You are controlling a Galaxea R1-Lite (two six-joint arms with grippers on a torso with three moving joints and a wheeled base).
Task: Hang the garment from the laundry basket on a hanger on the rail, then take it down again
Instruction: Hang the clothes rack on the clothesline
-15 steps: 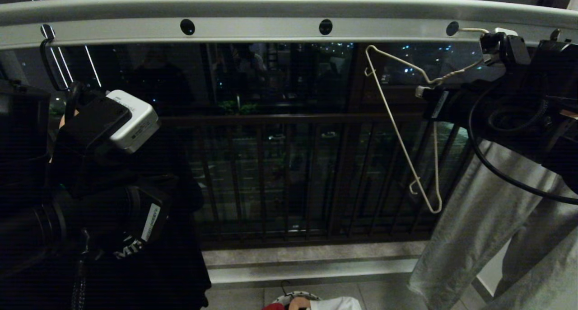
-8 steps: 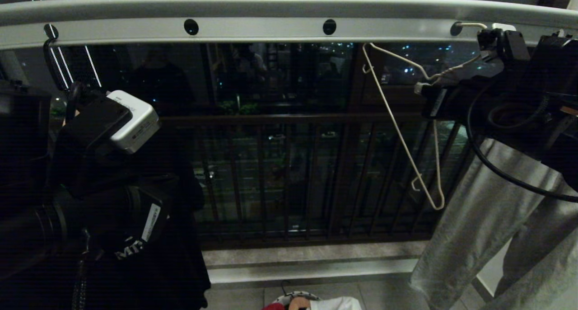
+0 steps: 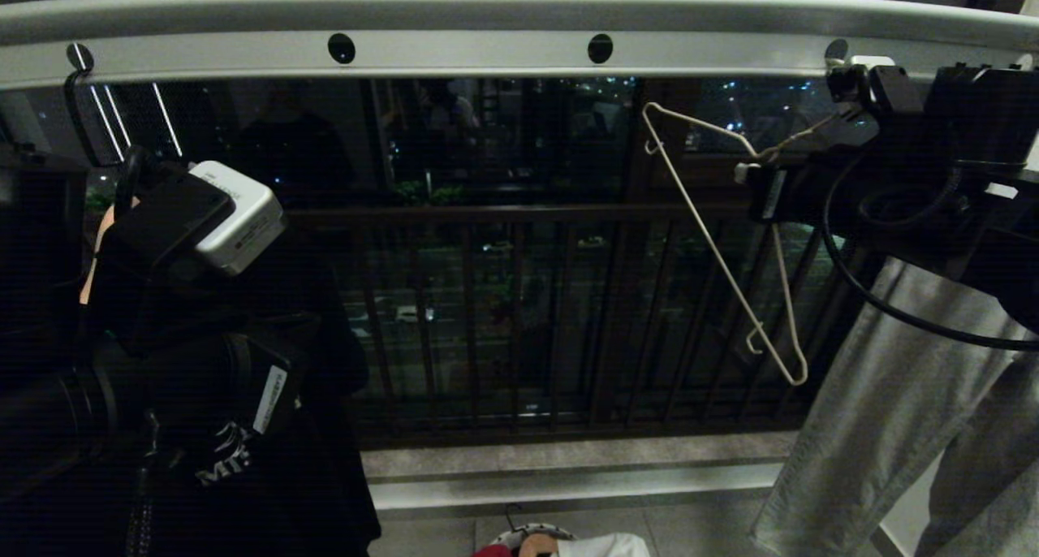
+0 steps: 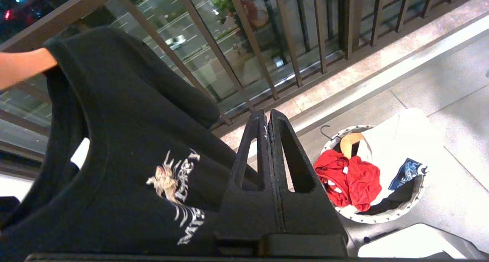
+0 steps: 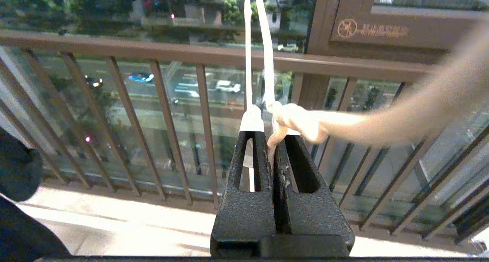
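garment [image 4: 349, 178] in the laundry basket [image 4: 386, 215], wire hanger [image 3: 714, 240] held up at the rail [image 3: 487, 29].

right gripper [image 5: 274, 134] has its fingers closed on the hanger's twisted neck just under the rail's right-hand hole, hanger tilted steeply off the rail line; left gripper [image 4: 268, 118] hangs shut and empty below the rail beside the black t-shirt [image 4: 126, 170]. risk, as i judge it: the thin wire could twist or slip in the fingers, or its hook snag the rail hole as it comes free, and the swinging lower corner could catch the grey trousers [image 3: 885, 395] hanging beside it. whether the hook is in the hole or clear of it is hidden behind the right arm; the basket is mostly cut off below the rail in the head view.
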